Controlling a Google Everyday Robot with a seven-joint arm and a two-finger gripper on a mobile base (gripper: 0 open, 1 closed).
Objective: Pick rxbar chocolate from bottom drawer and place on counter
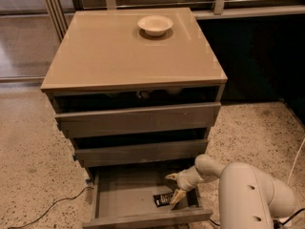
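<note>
The bottom drawer (125,195) is pulled open below two closed drawers. The rxbar chocolate (163,199), a small black bar with white lettering, lies flat on the drawer's grey floor at the right. My gripper (174,187) reaches into the drawer from the right, its two pale fingers spread apart, one above the bar's right end and one touching it. The counter (114,51) is the tan top slab of the cabinet.
A cream bowl (155,25) stands at the back of the counter. My white arm (248,190) fills the lower right. A cable (47,206) trails on the speckled floor at the left. A dark wall and rail run behind the cabinet.
</note>
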